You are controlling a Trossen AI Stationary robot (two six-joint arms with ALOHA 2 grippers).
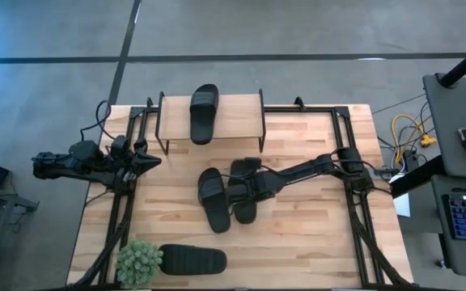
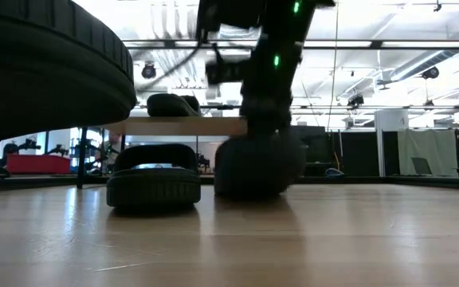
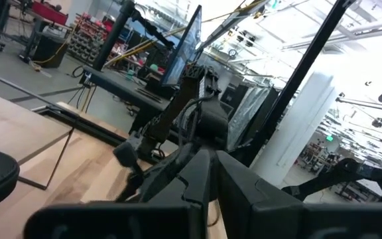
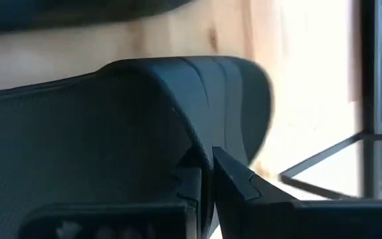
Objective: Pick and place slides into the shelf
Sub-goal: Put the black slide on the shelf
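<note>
a: slides first: one black slide (image 1: 204, 113) already lies on the shelf (image 1: 241, 119), on the left part of its wood top. three are left to place.

b: where are those three?

a: two are side by side mid-worktop, just in front of the shelf: the left slide (image 1: 213, 200) and the right slide (image 1: 244, 191). the fourth slide (image 1: 192, 260) sits at the near edge, just beside the small potted plant (image 1: 139, 262).

b: so about a quarter done, i'd judge. which arm is working?

a: the right arm reaches in from the right, stretched low across the worktop, its wrist over the right slide. the right end effector (image 4: 207, 174) has its fingers together, clamped on that slide's strap edge, as the right wrist view shows.

b: lifted yet?

a: just barely; in the low view the slide looks to be just off the worktop.

b: and the left arm?

a: it waits at the worktop's left edge. the left end effector (image 3: 211, 169) has its fingers together, holding nothing.
</note>
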